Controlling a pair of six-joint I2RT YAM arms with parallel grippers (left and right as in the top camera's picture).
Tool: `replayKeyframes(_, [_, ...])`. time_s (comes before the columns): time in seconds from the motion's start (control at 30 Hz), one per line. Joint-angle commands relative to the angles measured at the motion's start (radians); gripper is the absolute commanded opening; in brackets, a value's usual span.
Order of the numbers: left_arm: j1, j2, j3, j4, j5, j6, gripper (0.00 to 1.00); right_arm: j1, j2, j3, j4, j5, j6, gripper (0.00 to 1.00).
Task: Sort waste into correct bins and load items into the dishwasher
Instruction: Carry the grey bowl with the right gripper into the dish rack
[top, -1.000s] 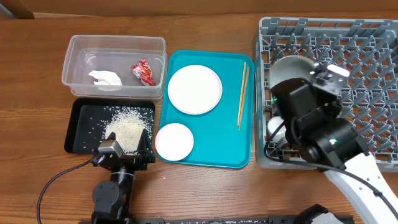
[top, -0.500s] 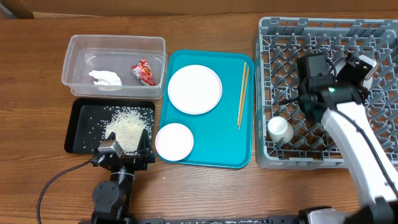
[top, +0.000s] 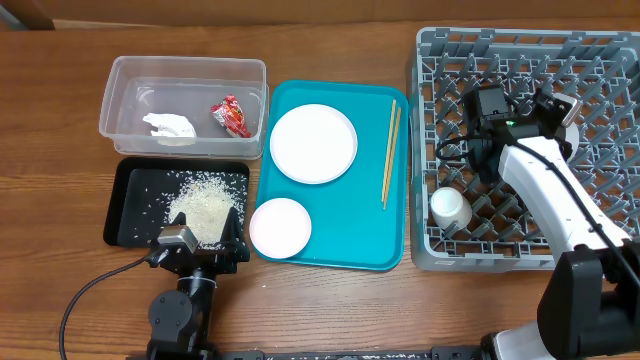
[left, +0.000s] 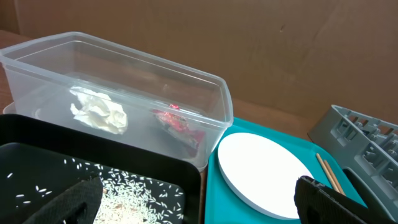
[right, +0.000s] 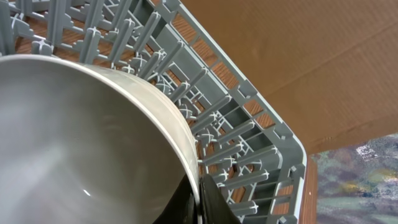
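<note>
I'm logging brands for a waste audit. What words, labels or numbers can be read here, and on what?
Nothing can be read in any view.
Red wrapper in the clear tub: any print is too small and crumpled to read.
Large plate, small plate, bowl, cup, grey rack: no markings show.

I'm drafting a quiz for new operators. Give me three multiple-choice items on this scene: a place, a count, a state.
1. Where is the red wrapper? A clear tub; B black tray; C rack.
2. How many plates lie on the teal tray? A one; B two; C three.
3. The right gripper is: A open; B shut on nothing; C shut on the bowl rim.
Answers: A, it lies beside the tissue; B, a large and a small one; C, the wrist view shows it clamped on the rim.
</note>
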Motion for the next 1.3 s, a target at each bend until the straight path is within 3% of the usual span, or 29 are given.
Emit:
replayKeyframes(0.0, [0.006, -0.012, -0.006, 0.004, 0.008, -0.006, 1.00, 0.008, 0.006, 0.014, -0.008, -0.019, 0.000, 0.04])
replayKeyframes(0.23, [0.006, -0.012, -0.006, 0.004, 0.008, -0.006, 1.00, 0.003, 0.006, 0.014, 0.017, 0.052, 0.000, 0.04])
replayKeyframes(0.5, [0.006, -0.012, -0.006, 0.004, 0.008, -0.006, 1.00, 0.007, 0.007, 0.014, -0.003, 0.006, -0.001, 0.04])
replayKeyframes(0.7, [0.006, -0.012, -0.006, 0.004, 0.008, -0.006, 1.00, 0.007, 0.006, 0.018, 0.069, 0.245, -0.095, 0.04])
replayKeyframes(0.93, [0.006, -0.012, -0.006, 0.004, 0.008, -0.006, 1.00, 0.007, 0.010, 0.016, 0.085, 0.021, -0.124, 0.04])
replayKeyframes(1.27, [0.006, -0.012, -0.006, 0.004, 0.009, -0.006, 1.00, 0.035, 0.056, -0.006, 0.042, -0.032, -0.124, 0.05])
